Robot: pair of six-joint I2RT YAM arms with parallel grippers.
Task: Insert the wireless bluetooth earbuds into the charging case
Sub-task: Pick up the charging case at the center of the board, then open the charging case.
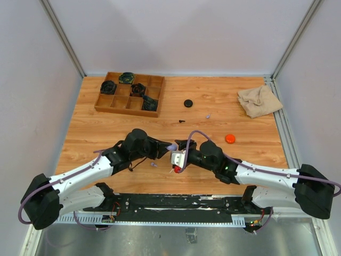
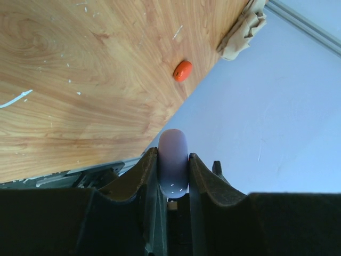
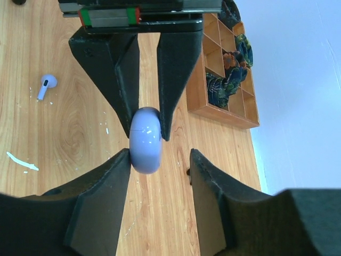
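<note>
My left gripper (image 1: 169,146) (image 2: 173,154) is shut on a round lavender charging case (image 2: 173,162) (image 3: 145,140) (image 1: 172,146), held edge-on above the table with its lid closed. My right gripper (image 1: 177,158) (image 3: 160,154) faces it from the right with jaws open. Its left finger (image 3: 114,176) touches the case and the other finger stands clear. A lavender earbud (image 3: 47,85) (image 1: 153,165) lies on the wood near the left arm. Another lavender earbud (image 1: 207,116) and a black earbud (image 1: 181,121) lie farther back. A tiny red part (image 1: 176,169) sits on the right gripper.
An orange round case (image 1: 229,138) (image 2: 183,70) and a black round case (image 1: 187,103) lie on the table. A wooden compartment tray (image 1: 129,93) (image 3: 224,69) with dark items stands at the back left. A beige cloth (image 1: 259,100) (image 2: 242,32) sits at the back right.
</note>
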